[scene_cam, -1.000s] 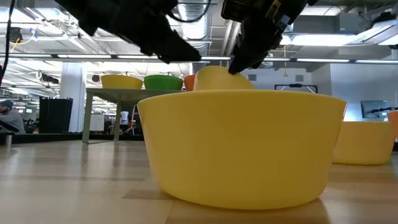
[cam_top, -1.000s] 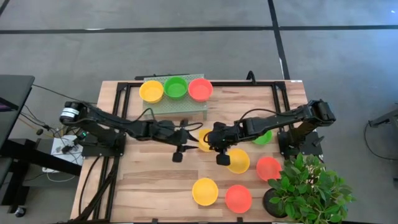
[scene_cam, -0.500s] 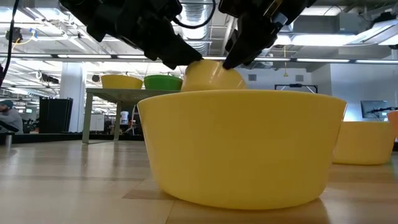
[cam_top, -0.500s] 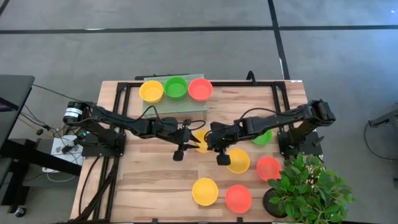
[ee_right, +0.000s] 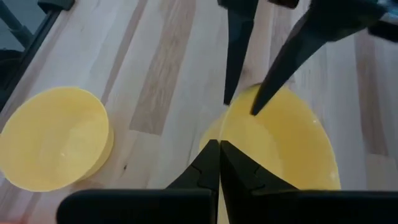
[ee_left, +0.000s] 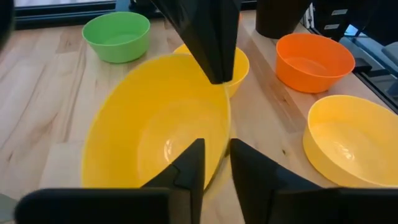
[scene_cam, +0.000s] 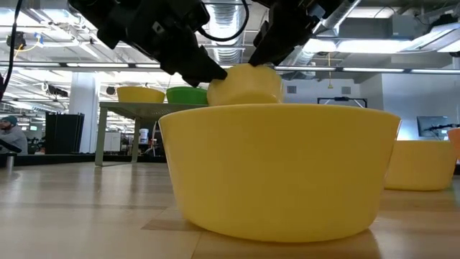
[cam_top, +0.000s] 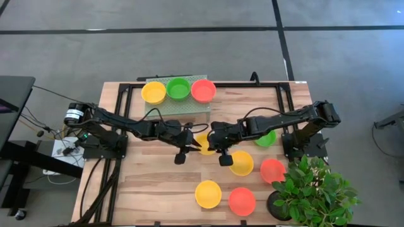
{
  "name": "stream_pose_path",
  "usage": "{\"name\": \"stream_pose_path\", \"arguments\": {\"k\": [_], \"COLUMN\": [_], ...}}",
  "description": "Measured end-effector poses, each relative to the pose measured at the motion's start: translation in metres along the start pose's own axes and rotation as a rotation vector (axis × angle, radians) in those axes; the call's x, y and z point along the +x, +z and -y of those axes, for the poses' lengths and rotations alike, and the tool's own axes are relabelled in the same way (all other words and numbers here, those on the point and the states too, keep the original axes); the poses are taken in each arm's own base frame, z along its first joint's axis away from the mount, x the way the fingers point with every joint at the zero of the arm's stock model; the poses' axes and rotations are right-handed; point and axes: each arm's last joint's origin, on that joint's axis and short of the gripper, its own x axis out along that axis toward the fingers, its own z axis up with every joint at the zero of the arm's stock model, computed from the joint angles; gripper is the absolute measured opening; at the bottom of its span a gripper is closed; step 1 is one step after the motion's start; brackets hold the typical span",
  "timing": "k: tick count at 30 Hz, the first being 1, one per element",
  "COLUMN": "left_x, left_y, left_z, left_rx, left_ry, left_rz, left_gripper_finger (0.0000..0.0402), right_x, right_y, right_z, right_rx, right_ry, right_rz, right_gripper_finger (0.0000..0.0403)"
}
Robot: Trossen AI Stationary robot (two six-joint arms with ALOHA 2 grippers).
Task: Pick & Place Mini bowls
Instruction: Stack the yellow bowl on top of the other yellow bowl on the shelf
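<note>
A yellow mini bowl (cam_top: pixel 202 142) hangs in the air at mid-table between my two grippers; the low view shows the bowl (scene_cam: pixel 244 84) lifted and tipped. My right gripper (ee_right: pixel 219 152) comes from the table's right and is shut on it. My left gripper (ee_left: pixel 216 155) comes from the left and is open, one finger inside the bowl (ee_left: pixel 155 124) and one outside its rim. Other mini bowls rest on their bases: three on a raised stand (cam_top: pixel 183 108), several on the table. My left gripper has its fingers (ee_left: pixel 189 171) astride the bowl's near rim (ee_left: pixel 221 146), one inside and one outside; whether they touch it cannot be told. My right gripper pinches the same side of the rim (ee_right: pixel 222 127), a little way along, between its two fingers, slanting down from the table's right. The bowl is lifted clear and tilted.
On the stand sit yellow (cam_top: pixel 153 92), green (cam_top: pixel 178 88) and red (cam_top: pixel 202 90) bowls. On the table lie green (cam_top: pixel 266 138), yellow (cam_top: pixel 241 162), red (cam_top: pixel 272 170), yellow (cam_top: pixel 207 193) and red (cam_top: pixel 242 201) bowls. A potted plant (cam_top: pixel 312 189) fills the near right corner.
My left gripper has moved down slightly at the bowl's rim. My right gripper has shifted slightly left and up with the bowl, which has risen a little and tipped.
</note>
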Motion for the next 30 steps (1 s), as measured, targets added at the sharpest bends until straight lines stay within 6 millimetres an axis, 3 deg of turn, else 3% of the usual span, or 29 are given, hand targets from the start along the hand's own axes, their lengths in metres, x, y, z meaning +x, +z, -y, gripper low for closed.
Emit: {"name": "stream_pose_path", "arguments": {"k": [6, 12, 20, 25, 30], "left_x": [0.0, 0.002, -0.001, -0.034, -0.091], "left_y": [0.0, -0.001, -0.01, -0.005, 0.023], "left_z": [0.003, 0.016, 0.053, 0.065, 0.062], "left_rx": [0.004, -0.036, -0.098, -0.032, -0.052], "left_ry": [-0.011, -0.039, -0.055, 0.14, 0.289], "left_rz": [-0.004, -0.03, -0.166, -0.235, -0.143], "left_gripper_finger": [0.001, 0.0008, 0.0007, 0.0008, 0.0008], "right_x": [0.0, 0.0, -0.001, -0.001, -0.001], "right_y": [0.0, 0.001, 0.0, 0.001, 0.002], "right_z": [0.003, 0.003, 0.006, 0.005, 0.004], "right_rx": [0.002, -0.021, -0.02, -0.021, -0.022], "right_ry": [-0.008, -0.023, -0.112, -0.111, -0.111], "right_rz": [0.003, 0.005, -0.003, -0.002, 0.013], "right_gripper_finger": [0.0002, 0.0028, 0.0056, 0.0056, 0.0056]}}
